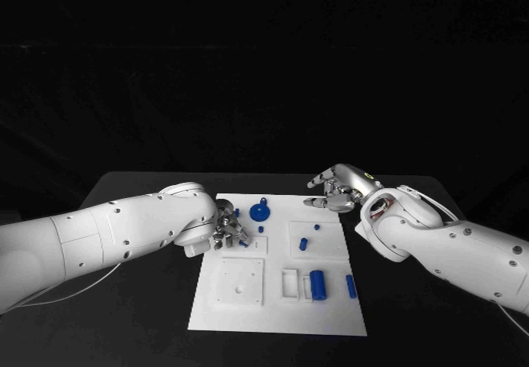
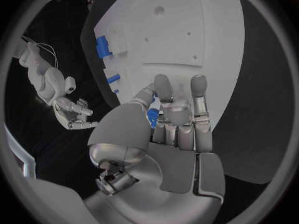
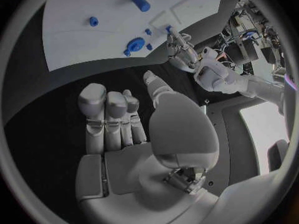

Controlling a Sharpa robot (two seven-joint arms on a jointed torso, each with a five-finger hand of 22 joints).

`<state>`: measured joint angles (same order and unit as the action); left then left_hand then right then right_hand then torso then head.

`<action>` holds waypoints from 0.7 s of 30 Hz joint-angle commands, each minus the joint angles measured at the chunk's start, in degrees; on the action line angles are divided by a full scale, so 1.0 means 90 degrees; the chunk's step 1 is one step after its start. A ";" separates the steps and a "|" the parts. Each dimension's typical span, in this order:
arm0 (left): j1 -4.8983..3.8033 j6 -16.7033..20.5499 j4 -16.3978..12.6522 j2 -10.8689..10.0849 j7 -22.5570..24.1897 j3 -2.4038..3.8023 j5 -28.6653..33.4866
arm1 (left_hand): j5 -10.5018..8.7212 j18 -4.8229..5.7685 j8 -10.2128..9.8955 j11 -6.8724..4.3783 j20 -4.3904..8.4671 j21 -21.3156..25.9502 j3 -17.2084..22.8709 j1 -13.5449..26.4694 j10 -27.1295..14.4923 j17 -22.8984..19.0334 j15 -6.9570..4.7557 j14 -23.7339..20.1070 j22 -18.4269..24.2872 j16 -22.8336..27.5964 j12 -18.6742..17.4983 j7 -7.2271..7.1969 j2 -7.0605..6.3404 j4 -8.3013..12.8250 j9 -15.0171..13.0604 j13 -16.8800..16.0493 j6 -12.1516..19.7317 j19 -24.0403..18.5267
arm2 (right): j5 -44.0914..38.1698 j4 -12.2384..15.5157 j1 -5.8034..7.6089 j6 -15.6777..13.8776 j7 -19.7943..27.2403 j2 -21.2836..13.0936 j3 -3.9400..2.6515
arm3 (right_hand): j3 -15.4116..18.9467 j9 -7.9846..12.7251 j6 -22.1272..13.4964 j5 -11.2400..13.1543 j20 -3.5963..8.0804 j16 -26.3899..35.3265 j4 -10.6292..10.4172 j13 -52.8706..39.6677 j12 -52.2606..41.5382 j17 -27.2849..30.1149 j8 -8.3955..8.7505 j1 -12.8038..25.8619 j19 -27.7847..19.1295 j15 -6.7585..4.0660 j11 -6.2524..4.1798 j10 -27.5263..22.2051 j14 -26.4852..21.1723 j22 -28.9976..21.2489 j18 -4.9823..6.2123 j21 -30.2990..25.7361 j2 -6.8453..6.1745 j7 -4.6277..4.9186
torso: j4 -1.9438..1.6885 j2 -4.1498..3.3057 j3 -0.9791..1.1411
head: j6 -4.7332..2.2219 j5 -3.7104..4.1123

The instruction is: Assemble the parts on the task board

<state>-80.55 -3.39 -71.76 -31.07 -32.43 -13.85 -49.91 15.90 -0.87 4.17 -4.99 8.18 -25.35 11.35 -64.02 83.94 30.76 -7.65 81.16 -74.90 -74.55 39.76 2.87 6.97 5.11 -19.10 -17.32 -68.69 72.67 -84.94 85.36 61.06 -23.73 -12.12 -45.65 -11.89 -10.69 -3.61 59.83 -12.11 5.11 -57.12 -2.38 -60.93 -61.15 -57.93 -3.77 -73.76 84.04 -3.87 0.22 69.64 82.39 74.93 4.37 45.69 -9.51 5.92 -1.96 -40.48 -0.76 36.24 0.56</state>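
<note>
The white task board (image 1: 276, 313) lies in the middle of the black table. My left hand (image 1: 227, 228) is over the board's left side and pinches a small blue part (image 2: 151, 116) between thumb and fingers. A round blue part (image 1: 260, 212) lies just right of that hand. Two small blue pegs (image 1: 303, 244) stand in the right middle, and a blue cylinder (image 1: 317, 284) and a blue bar (image 1: 351, 285) sit nearer the front right. My right hand (image 1: 342, 191) hovers at the board's far right corner, fingers apart, holding nothing.
A square recessed plate (image 1: 241, 280) takes up the board's front left, and a white slot block (image 1: 290, 283) stands beside the cylinder. Black table surface (image 1: 132, 321) surrounds the board on all sides. Both white forearms reach in over the table's sides.
</note>
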 commanded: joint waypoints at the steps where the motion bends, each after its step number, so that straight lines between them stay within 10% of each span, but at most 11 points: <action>1: 0.0001 0.0009 0.0006 0.0024 0.0018 0.0002 -0.0003 | -0.0423 0.0009 0.0512 -0.0045 -0.0039 0.0021 -0.0031 0.0065 0.0320 -0.0001 -0.0024 -0.0013 -0.0117 0.0017 0.0006 -0.0762 0.0100 -0.0175 -0.2712 0.0015 -0.1703 0.0010 | -0.0005 0.0012 -0.0004 0.0027 -0.0014 -0.0003 -0.0004 | 0.0007 0.0003 0.0034 -0.0040 -0.0009 0.0042 -0.0038 0.0008 0.0033 0.0000 0.0023 0.0042 0.0300 -0.0013 -0.0016 -0.0050 0.0019 0.0624 0.0123 -0.0026 -0.0001 0.0004 | 0.0003 -0.0002 0.0001 | -0.0015 0.0014; 21: 0.0010 -0.0131 0.0067 0.0074 0.0002 0.0001 -0.0076 | -0.0416 0.0014 0.0526 -0.0039 -0.0041 0.0030 -0.0313 -0.0051 0.0319 -0.0013 -0.0022 -0.0016 -0.0117 0.0009 0.0025 -0.0763 -0.0077 -0.0339 -0.2703 0.0035 -0.1697 0.0009 | -0.0005 -0.0002 -0.0012 0.0030 -0.0024 -0.0002 -0.0004 | 0.0026 0.0004 0.0052 -0.0076 -0.0008 0.0048 -0.0073 0.0013 0.0036 0.0000 0.0024 0.0051 0.0300 -0.0016 -0.0019 -0.0050 0.0020 0.0621 0.0123 -0.0041 -0.0007 -0.0002 | -0.0001 0.0000 0.0001 | 0.0020 0.0040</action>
<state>-80.48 -3.51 -71.11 -30.56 -32.46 -13.86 -50.25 11.70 -0.86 6.00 -4.83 8.18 -25.35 8.72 -64.39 84.09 30.61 -7.63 81.18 -74.94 -74.55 39.76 2.87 6.81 2.04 -24.84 -17.07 -68.69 72.67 -84.93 85.31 61.01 -23.72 -12.30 -45.65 -11.89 -10.37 -3.61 59.82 -12.43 5.11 -56.91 -2.69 -60.87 -61.15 -57.93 -3.77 -73.76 84.04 -3.87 0.00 69.42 82.39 74.92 4.37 45.69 -9.51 5.91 -1.96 -40.51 -0.75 36.38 0.89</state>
